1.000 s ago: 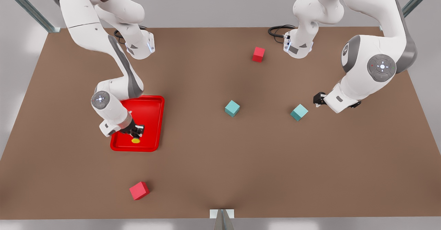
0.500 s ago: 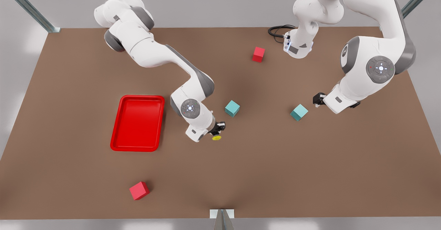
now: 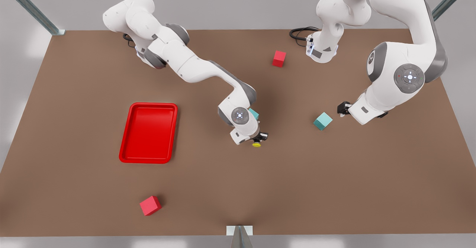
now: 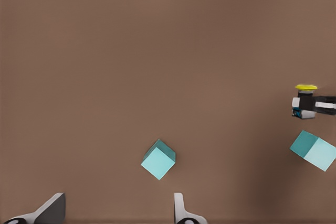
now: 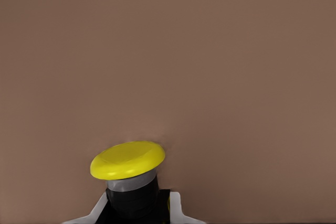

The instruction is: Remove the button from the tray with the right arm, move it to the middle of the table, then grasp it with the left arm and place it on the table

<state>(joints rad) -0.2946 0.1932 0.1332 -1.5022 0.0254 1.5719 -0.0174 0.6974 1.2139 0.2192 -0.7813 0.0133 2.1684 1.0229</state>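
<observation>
The button (image 3: pixel 256 144), a yellow cap on a black body, hangs just above the table (image 3: pixel 334 188) near its middle. My right gripper (image 3: pixel 261 138) is shut on the button's body, and the right wrist view shows the yellow cap (image 5: pixel 127 159) standing up between the fingers (image 5: pixel 176 205). The red tray (image 3: pixel 148 132) lies toward the front view's left with nothing in it. My left gripper (image 3: pixel 343 109) waits at the front view's right, open, close to a teal cube (image 3: pixel 322 121). In the left wrist view that cube (image 4: pixel 158 159) sits ahead of the spread fingers (image 4: pixel 52 211), and the held button (image 4: pixel 306 87) shows farther off.
A second teal cube (image 3: pixel 254 113) is partly hidden behind the right arm's wrist, beside the button. One red cube (image 3: pixel 279 58) lies at the back, another (image 3: pixel 150 205) near the front edge. Bare tabletop stretches from the two grippers toward the front.
The right arm lifted the button out of the tray and carried it toward the front view's right, to the table's middle. The left arm has hardly moved.
</observation>
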